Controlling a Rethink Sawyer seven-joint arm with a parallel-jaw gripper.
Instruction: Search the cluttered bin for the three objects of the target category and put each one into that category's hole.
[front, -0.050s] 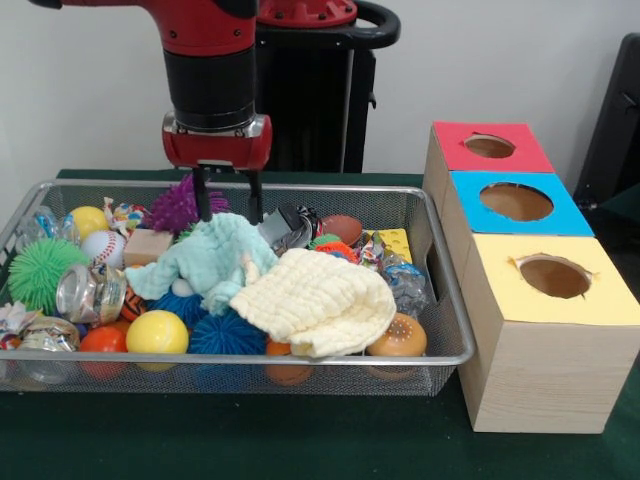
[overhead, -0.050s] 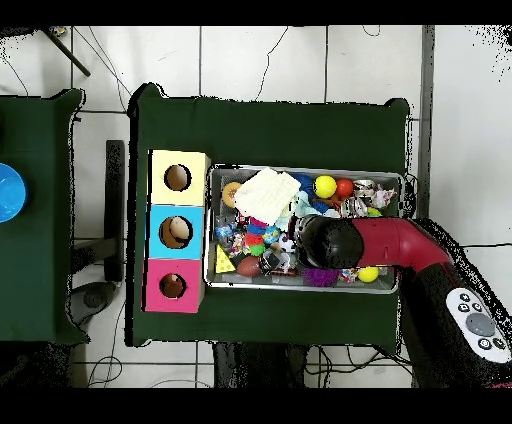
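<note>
At the far left of the wire bin (front, -0.050s: 440, 300) sits a green spiky ball (front, -0.050s: 40, 270), with a baseball (front, -0.050s: 103, 247) and a yellow ball (front, -0.050s: 88, 219) behind it. Just right of the green one lies a glass jar (front, -0.050s: 90, 293) on its side, and in front of that an orange ball (front, -0.050s: 103, 340) and a larger yellow ball (front, -0.050s: 157, 332) rest against the near wall. A wooden block (front, -0.050s: 148, 245) lies further back, with a purple spiky ball (front, -0.050s: 178, 207) behind it.

My gripper (front, -0.050s: 228, 205) hangs over the far middle of the bin, its two dark fingers spread apart and empty, their tips just above a mint green cloth (front, -0.050s: 205, 262). Right of that cloth, a pale yellow cloth (front, -0.050s: 320, 300) lies on the pile, touching it. A blue spiky ball (front, -0.050s: 226, 335) sits beneath them at the near wall.

Right of the bin stands a wooden box (front, -0.050s: 530, 370) with three holes: yellow hole (front, -0.050s: 553, 276) nearest, blue hole (front, -0.050s: 516, 201) in the middle, red hole (front, -0.050s: 489, 146) farthest.
</note>
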